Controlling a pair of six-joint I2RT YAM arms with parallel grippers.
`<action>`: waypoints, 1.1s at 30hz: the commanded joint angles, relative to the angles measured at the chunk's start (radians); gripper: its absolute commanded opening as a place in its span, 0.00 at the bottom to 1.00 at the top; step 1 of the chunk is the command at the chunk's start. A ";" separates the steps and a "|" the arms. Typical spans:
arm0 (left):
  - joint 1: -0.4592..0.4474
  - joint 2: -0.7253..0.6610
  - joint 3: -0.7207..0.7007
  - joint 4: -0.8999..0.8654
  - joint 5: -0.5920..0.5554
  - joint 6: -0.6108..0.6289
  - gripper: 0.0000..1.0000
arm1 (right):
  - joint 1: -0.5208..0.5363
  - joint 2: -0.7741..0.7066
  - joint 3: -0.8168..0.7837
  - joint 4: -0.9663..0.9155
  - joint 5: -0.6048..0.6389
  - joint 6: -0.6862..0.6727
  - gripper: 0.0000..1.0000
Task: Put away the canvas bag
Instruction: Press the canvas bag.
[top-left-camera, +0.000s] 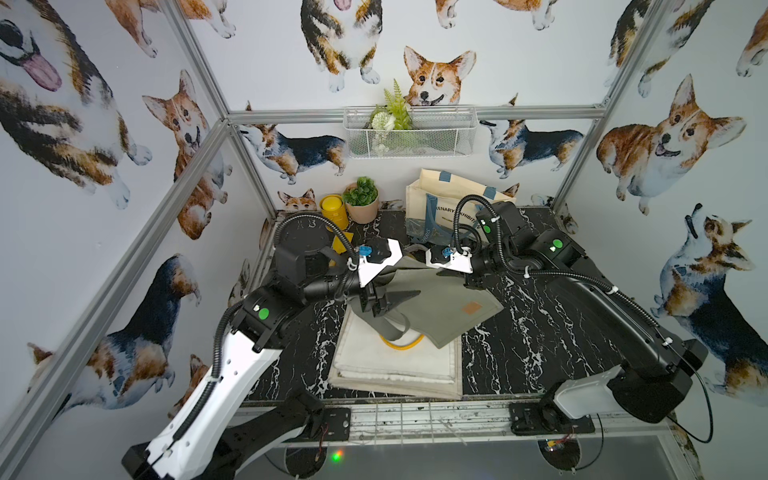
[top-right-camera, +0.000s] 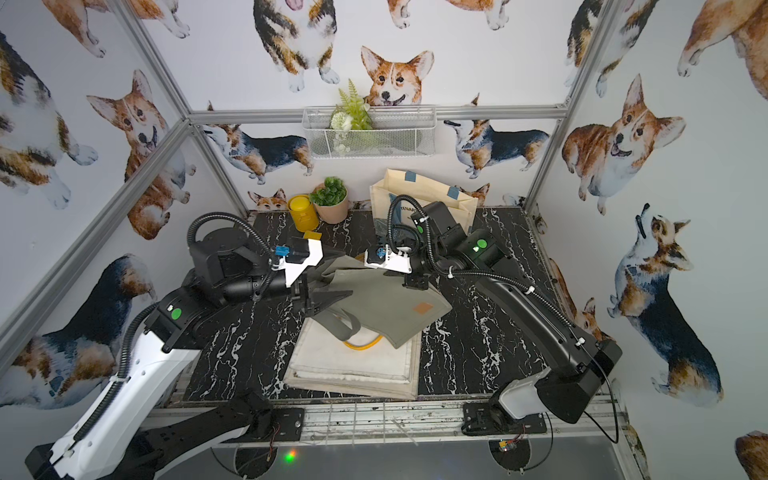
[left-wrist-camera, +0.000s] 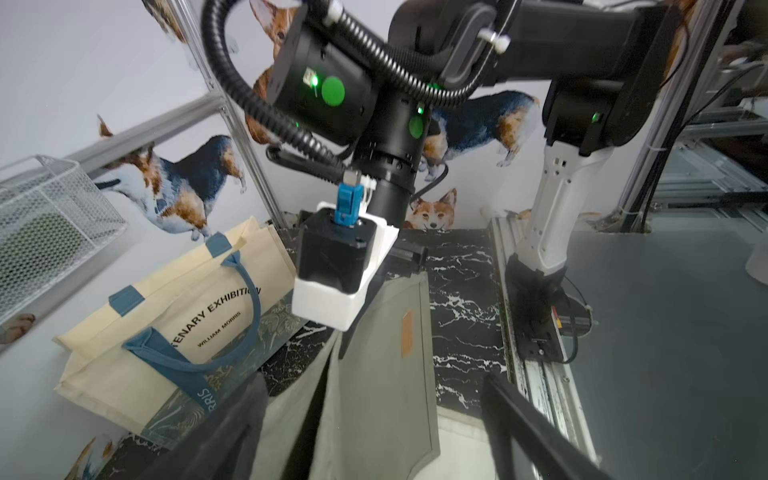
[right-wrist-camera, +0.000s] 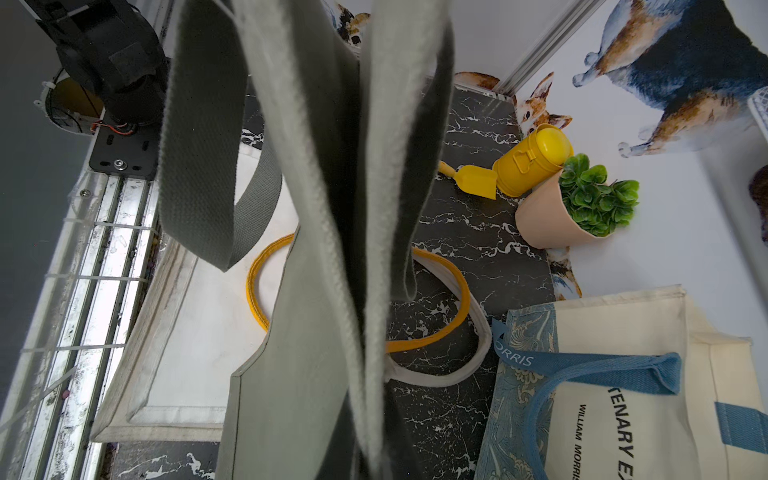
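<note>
The grey-green canvas bag (top-left-camera: 449, 307) (top-right-camera: 395, 307) hangs slanted above the table's middle, its orange patch facing up. My right gripper (top-left-camera: 473, 282) (top-right-camera: 415, 282) is shut on the bag's far upper edge and holds it up. In the right wrist view the fabric (right-wrist-camera: 291, 374) runs down the centre and hides the fingers. My left gripper (top-left-camera: 386, 301) (top-right-camera: 322, 301) is open at the bag's left end, beside the dangling grey handles (top-left-camera: 392, 328). In the left wrist view the bag's edge (left-wrist-camera: 382, 374) passes between the spread fingers (left-wrist-camera: 532, 428) without being clamped.
A stack of folded white bags (top-left-camera: 395, 365) with a yellow handle (top-left-camera: 401, 345) lies under the grey bag. A cream printed tote (top-left-camera: 436, 199) stands at the back. A yellow canister (top-left-camera: 332, 210), potted plant (top-left-camera: 361, 199) and yellow scoop (top-left-camera: 343, 243) stand back left. A wire basket (top-left-camera: 409, 133) hangs on the wall.
</note>
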 joint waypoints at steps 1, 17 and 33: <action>-0.019 0.011 -0.005 -0.034 -0.099 0.097 0.87 | 0.000 -0.014 0.007 0.000 -0.028 -0.026 0.00; -0.046 -0.041 -0.166 0.153 -0.264 0.142 0.90 | 0.000 -0.074 -0.101 0.045 -0.065 -0.041 0.00; -0.056 -0.018 -0.166 0.260 -0.226 0.135 0.00 | -0.038 -0.119 -0.189 0.130 -0.123 0.068 0.35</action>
